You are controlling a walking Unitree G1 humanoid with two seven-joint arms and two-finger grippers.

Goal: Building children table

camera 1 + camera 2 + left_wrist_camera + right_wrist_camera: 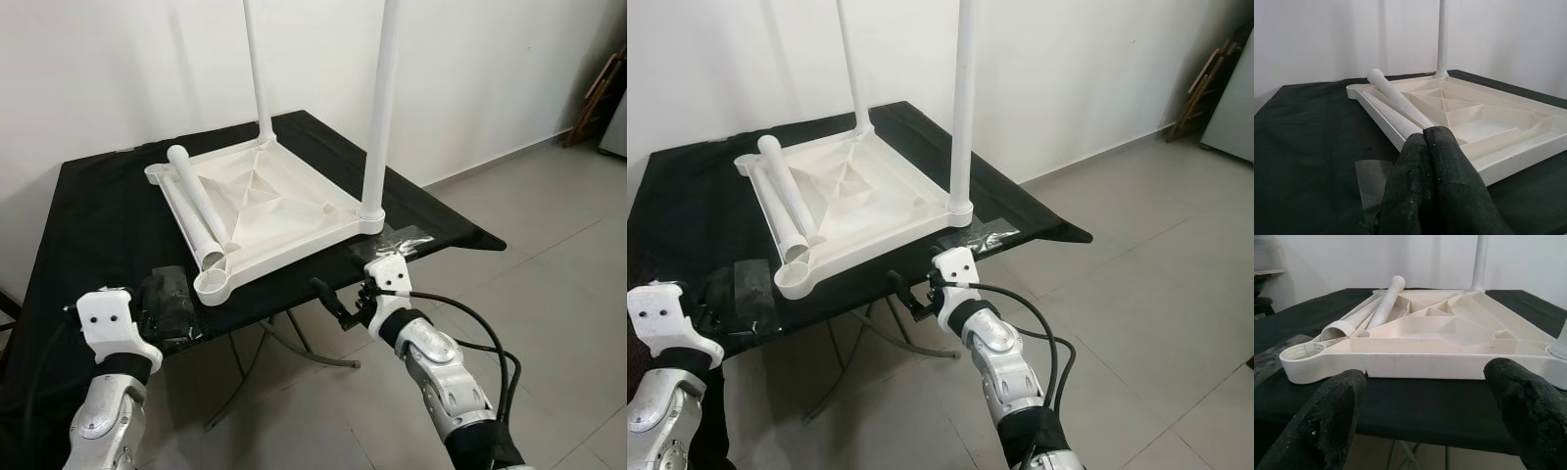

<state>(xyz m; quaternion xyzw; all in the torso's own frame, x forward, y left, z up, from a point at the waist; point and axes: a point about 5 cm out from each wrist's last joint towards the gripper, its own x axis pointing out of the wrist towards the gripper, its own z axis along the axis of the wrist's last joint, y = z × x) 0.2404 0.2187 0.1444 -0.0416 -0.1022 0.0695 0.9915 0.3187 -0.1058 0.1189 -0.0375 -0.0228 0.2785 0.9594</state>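
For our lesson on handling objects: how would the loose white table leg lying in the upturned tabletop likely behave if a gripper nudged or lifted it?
The loose leg is a round, smooth tube, so it would probably roll or slip. It looks hollow at its open end, so likely light and stiff. It leans on the tabletop rim, so a nudge may slide it off.

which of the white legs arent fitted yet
The two legs lying side by side on the upturned tabletop along its left edge. The other two legs stand upright in corner sockets, one at the far corner and one at the right corner.
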